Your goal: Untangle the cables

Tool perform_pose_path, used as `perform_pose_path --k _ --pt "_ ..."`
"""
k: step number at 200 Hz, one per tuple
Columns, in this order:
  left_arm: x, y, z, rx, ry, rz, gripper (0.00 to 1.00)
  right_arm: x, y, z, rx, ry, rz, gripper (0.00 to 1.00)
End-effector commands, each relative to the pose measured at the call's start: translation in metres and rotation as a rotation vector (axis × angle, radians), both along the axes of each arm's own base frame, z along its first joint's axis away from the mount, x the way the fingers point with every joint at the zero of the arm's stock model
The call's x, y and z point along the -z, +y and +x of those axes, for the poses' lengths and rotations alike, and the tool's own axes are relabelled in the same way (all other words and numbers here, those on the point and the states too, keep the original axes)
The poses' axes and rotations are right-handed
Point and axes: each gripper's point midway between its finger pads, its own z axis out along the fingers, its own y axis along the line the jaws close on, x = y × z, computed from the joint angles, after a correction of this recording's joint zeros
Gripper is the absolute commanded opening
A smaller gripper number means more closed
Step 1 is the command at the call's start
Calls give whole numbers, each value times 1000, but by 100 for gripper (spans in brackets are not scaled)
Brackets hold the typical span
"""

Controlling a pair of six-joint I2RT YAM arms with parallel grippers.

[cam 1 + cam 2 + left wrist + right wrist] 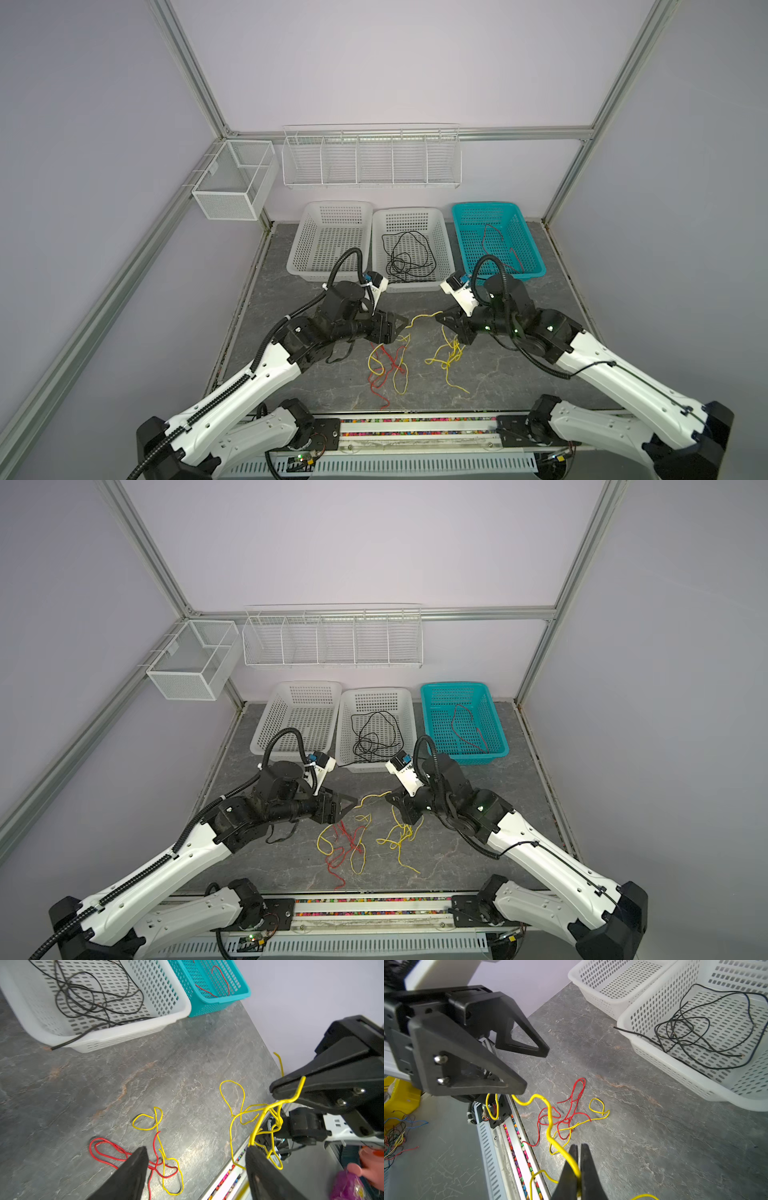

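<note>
Grey tabletop [498,374]; right pincer [579,1148] tight on yellow cable [549,1124], long axis crosswise toward left pincer [196,1148], apart.

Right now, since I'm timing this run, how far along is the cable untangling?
Done: a black cable lies in the middle white basket and a red cable in the teal basket. In hand: the right claw is shut on a yellow cable, the left claw open near it. Left: a red and yellow tangle on the table.
</note>
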Motion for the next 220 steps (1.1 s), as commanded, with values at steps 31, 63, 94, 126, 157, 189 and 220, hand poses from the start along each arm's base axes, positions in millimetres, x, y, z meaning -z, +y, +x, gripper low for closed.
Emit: perform_pose_path --k 31,63,94,126,157,189,220 --pt "-14 -22 -21 155 15 -76 71 -9 15 -13 -99 -20 20 7" --pt "-11 -30 -27 192 48 -107 59 -11 19 -16 -114 -27 26 7" --pt "-8 -31 -29 204 61 -90 37 -10 19 -15 -109 -31 22 7" --pt "-8 -31 -30 211 68 -91 20 -10 23 -16 -109 -28 39 7" --pt "-16 -32 -25 184 43 -118 0 -3 29 -16 -114 -17 42 7" --pt "-44 -38 -14 119 -16 -288 0 2 50 -14 -125 0 77 7" --pt "-70 -35 -6 51 -84 -439 0 18 71 -6 -121 10 42 7"
